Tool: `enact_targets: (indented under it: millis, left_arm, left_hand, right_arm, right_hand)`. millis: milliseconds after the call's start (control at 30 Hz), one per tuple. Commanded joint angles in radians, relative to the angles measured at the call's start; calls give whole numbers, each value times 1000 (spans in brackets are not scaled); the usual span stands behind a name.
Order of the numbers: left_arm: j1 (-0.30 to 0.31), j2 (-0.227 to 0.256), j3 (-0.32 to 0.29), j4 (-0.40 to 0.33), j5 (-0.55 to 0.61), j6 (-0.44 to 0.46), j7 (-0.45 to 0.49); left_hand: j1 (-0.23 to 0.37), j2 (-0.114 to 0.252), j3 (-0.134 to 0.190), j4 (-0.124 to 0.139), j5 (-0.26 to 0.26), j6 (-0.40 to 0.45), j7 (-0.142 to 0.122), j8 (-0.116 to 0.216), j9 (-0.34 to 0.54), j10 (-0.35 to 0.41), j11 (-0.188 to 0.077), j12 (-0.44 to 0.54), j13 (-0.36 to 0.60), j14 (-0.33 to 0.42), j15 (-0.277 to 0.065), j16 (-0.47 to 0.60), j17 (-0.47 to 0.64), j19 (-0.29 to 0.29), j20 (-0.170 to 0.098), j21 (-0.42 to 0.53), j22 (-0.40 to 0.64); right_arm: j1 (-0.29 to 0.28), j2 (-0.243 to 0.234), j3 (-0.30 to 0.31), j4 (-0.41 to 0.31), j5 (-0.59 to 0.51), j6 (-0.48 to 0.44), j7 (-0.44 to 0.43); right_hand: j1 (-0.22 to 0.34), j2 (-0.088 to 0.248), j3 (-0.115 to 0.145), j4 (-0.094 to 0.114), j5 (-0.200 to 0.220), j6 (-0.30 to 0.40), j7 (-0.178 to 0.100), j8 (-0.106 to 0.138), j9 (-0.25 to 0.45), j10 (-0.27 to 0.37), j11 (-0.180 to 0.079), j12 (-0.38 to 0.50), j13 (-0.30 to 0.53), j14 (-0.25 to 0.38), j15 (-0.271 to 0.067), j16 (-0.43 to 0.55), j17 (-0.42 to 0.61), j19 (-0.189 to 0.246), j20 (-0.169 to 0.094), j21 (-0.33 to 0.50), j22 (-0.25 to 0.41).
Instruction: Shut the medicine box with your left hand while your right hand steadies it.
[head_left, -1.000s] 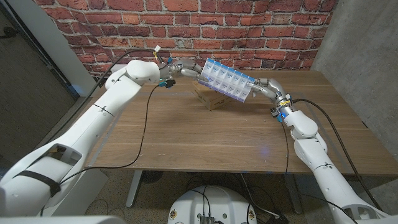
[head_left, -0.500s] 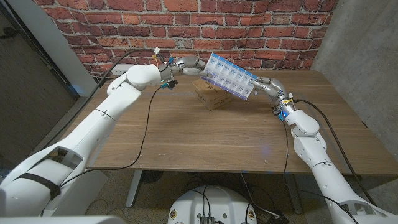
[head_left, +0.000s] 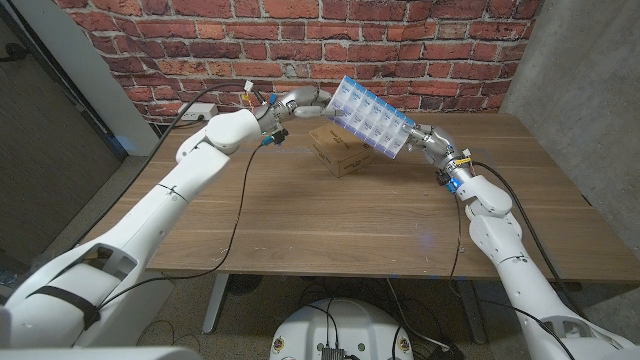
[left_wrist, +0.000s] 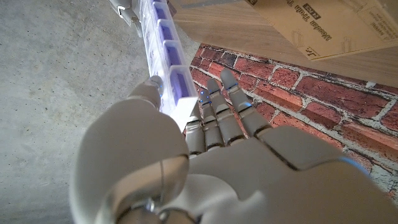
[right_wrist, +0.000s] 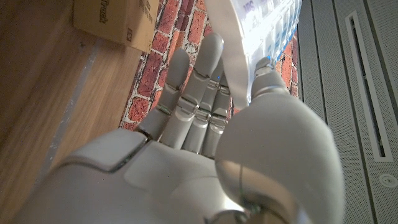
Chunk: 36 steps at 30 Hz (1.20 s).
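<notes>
The right hand (head_left: 422, 139) grips the right, lower end of the medicine box (head_left: 368, 116), thumb on one face and fingers (right_wrist: 196, 87) on the other, holding it in the air, tilted. The box slants up and to the left over the cardboard box (head_left: 340, 149) on the wooden table (head_left: 330, 215). The left hand (head_left: 308, 100) clamps its far, raised left end, thumb against fingers (left_wrist: 217, 112).
</notes>
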Motion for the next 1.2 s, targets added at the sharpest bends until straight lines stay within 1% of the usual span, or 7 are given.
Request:
enact_targets:
  millis: [33,467,533,567,667,833,1200]
  left_arm:
    - [12,-20,9,30,-66,-87,24]
    - [31,-153,-5,184,-338,-199,-83]
    - [53,-194,-25,196,-392,-186,-65]
    - [58,-200,-30,198,-366,-204,-33]
    - [71,-187,-34,176,-283,-228,43]
    - [79,-181,-34,168,-274,-239,62]
    - [74,-154,-17,149,-261,-241,56]
  left_hand:
    - [10,-4,57,61,15,8,5,118,121,144,-144,14,11,5,-114,-2,4,3,-5,18,6]
    - [26,-1,67,58,35,15,9,160,171,162,-126,32,34,10,-104,-2,11,-21,8,40,11]
    - [-50,16,66,164,24,184,81,199,140,256,-97,83,65,60,-85,15,21,-37,23,95,29]
    - [-52,13,71,169,25,201,81,196,124,263,-99,87,69,75,-89,19,23,-29,18,106,29]
    - [-18,-8,102,141,31,246,96,161,48,287,-152,101,82,101,-146,18,24,-30,6,128,22]
    - [11,13,135,128,22,258,92,153,29,279,-162,101,91,98,-149,18,38,-59,9,138,21]
    - [75,6,212,91,-98,295,126,137,-17,287,-179,117,108,104,-164,11,73,-88,-11,194,17]
  right_arm:
    - [46,56,27,83,174,-83,178]
    - [67,113,61,160,220,-86,232]
    - [62,113,64,155,214,-84,226]
    - [61,114,66,156,217,-86,228]
    - [51,113,73,146,213,-86,218]
    - [39,113,81,137,209,-86,207]
    - [22,116,85,112,197,-76,189]
  right_hand:
    - [98,89,17,-13,3,29,-15,7,7,179,-74,4,1,29,-25,9,4,14,-139,9,-5]
    - [96,87,18,-13,-1,31,-15,4,11,184,-77,4,6,37,-25,12,6,23,-140,14,-26]
    - [96,87,18,-14,-2,31,-15,4,11,184,-77,4,6,38,-25,12,6,24,-141,14,-28]
    - [96,88,18,-14,-2,31,-15,3,11,183,-77,3,7,37,-25,12,6,24,-141,14,-29]
    - [97,87,18,-15,-2,30,-15,3,13,184,-79,3,8,37,-25,12,6,24,-142,16,-32]
    - [96,86,18,-15,-3,30,-17,3,15,183,-77,3,10,37,-25,11,7,24,-141,18,-36]
    - [94,87,18,-14,-4,31,-19,-1,17,184,-79,1,12,37,-25,13,12,21,-142,24,-48]
